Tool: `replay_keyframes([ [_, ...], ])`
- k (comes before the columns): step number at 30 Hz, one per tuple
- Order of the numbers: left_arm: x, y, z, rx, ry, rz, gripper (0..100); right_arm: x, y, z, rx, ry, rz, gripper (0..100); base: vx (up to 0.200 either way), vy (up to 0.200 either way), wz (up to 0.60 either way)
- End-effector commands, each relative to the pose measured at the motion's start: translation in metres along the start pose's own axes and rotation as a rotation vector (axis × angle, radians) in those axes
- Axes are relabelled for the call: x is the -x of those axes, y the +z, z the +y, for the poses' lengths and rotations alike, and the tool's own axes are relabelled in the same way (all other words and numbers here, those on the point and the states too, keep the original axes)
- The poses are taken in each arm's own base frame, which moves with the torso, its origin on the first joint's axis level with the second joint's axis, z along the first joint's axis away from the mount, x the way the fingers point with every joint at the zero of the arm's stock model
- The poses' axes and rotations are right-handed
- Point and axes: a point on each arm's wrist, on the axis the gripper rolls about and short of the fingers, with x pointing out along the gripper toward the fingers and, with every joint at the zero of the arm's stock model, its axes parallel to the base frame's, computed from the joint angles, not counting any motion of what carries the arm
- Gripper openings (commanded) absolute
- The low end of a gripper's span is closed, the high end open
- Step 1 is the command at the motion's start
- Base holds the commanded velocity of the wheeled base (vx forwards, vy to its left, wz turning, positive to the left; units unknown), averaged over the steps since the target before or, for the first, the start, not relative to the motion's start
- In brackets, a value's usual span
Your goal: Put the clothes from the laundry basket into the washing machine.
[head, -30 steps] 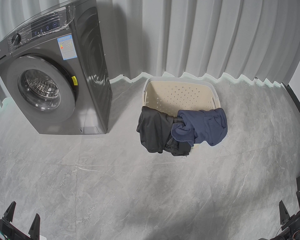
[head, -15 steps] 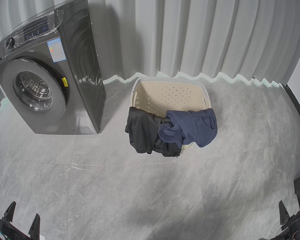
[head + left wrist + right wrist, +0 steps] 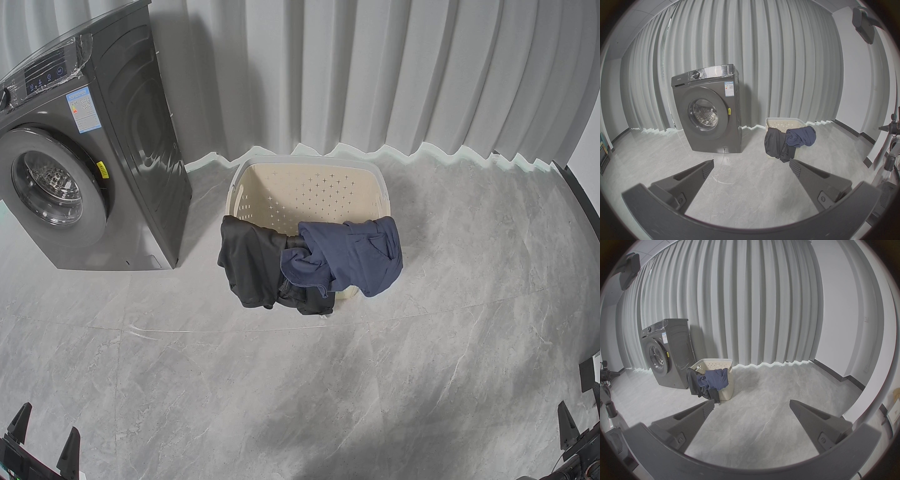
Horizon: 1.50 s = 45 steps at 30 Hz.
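Laundry basket (image 3: 306, 187) sits on the floor mid-scene, far side by the pleated curtain (image 3: 375, 75), long axis left-right. It's cream plastic, rectangular, with star-shaped perforations. A black garment (image 3: 250, 262) and a navy garment (image 3: 350, 256) are draped side by side over its near rim, hanging outside, black on the left. Washing machine (image 3: 75, 162) is at far left: dark grey front-loader, round glass door shut. Left gripper (image 3: 751, 162) and right gripper (image 3: 751, 403) are spread wide and hold nothing, well apart from the basket.
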Motion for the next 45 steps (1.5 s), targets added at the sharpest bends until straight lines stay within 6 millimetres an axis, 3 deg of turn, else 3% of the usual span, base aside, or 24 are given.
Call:
replay_keyframes([
  [1, 0.0, -0.0053, -0.0001, -0.002, 0.001, 0.001, 100, -0.0007, -0.0051, 0.0, 0.0, 0.0, 0.01, 100, 0.2, 0.0, 0.0],
  [24, 0.0, -0.0053, -0.0001, 0.004, 0.001, 0.001, 100, -0.0007, -0.0051, 0.0, -0.001, 0.0, 0.01, 100, 0.2, 0.0, 0.0],
  [36, 0.0, -0.0053, -0.0001, 0.007, -0.001, 0.001, 100, -0.0007, -0.0049, 0.0, -0.001, 0.0, 0.009, 100, 0.0, 0.0, 0.0],
  [45, 0.0, -0.0053, -0.0001, 0.007, -0.001, 0.001, 100, -0.0007, -0.0049, 0.0, -0.001, 0.0, 0.009, 100, 0.2, 0.0, 0.0],
])
